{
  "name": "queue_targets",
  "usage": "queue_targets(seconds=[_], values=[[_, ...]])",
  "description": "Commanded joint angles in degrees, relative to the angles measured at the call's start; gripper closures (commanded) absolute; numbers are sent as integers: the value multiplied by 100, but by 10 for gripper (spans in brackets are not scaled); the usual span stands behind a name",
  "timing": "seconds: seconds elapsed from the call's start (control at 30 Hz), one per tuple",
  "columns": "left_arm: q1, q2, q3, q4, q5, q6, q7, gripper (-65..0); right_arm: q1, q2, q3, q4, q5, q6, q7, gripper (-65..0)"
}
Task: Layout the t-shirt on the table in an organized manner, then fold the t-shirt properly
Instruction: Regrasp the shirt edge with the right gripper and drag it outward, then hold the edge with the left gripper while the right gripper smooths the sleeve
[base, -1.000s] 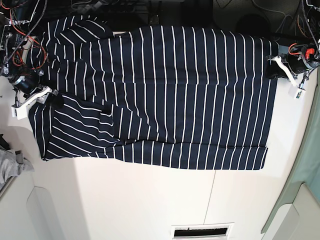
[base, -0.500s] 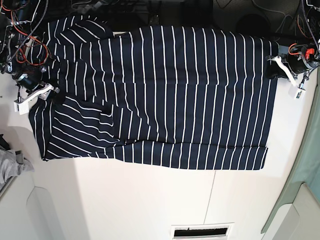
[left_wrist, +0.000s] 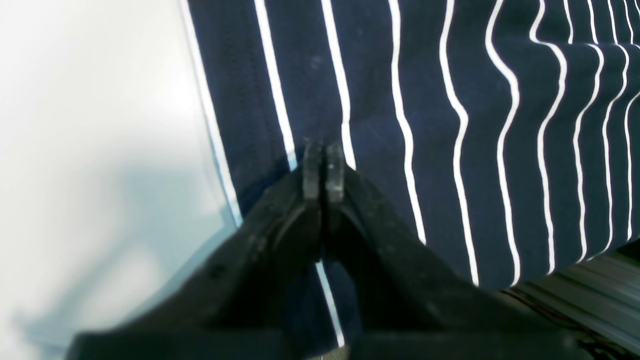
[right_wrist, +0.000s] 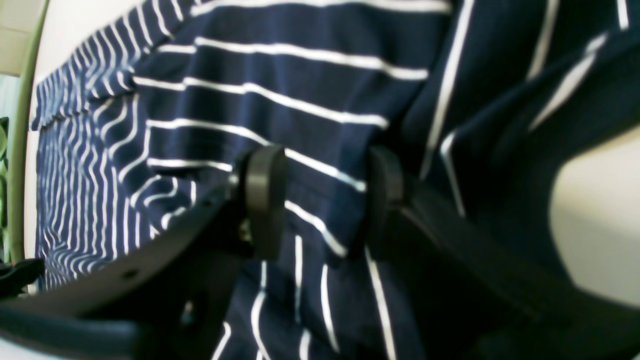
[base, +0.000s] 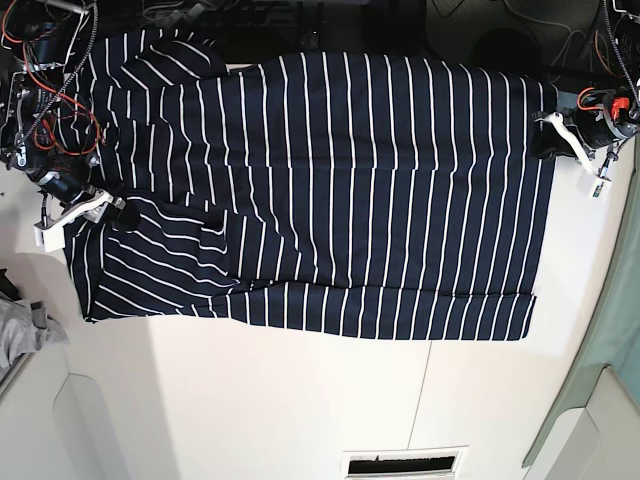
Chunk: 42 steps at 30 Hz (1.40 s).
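The navy t-shirt (base: 340, 190) with thin white stripes lies spread flat across the white table (base: 300, 400). Its sleeves are at the base view's left and its hem at the right. In the base view my left gripper (base: 547, 142) sits on the upper hem corner. The left wrist view shows that gripper (left_wrist: 324, 165) shut, pinching the t-shirt (left_wrist: 450, 100) close to its edge, with bare table (left_wrist: 100, 100) beside it. My right gripper (base: 113, 212) is at the left sleeve. In its wrist view the gripper (right_wrist: 325, 200) stands open, with a fold of t-shirt (right_wrist: 250, 90) between the fingers.
A small grey cloth (base: 20, 325) lies at the table's left edge. A slotted vent (base: 405, 462) sits near the front edge. A thin seam (base: 425, 400) crosses the tabletop. Cables and dark gear crowd the back edge (base: 200, 15). A pale green panel (base: 610, 350) borders the right side.
My right gripper has slid a little to the right, onto the left sleeve, and its arm has shifted. The left gripper and the hem have stayed still.
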Motion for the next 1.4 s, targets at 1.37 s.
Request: queue_targets(seconds=[1.37], values=[[13, -271, -31, 24, 146, 61, 323, 0, 1309, 179, 11, 337, 197, 170, -299, 0]])
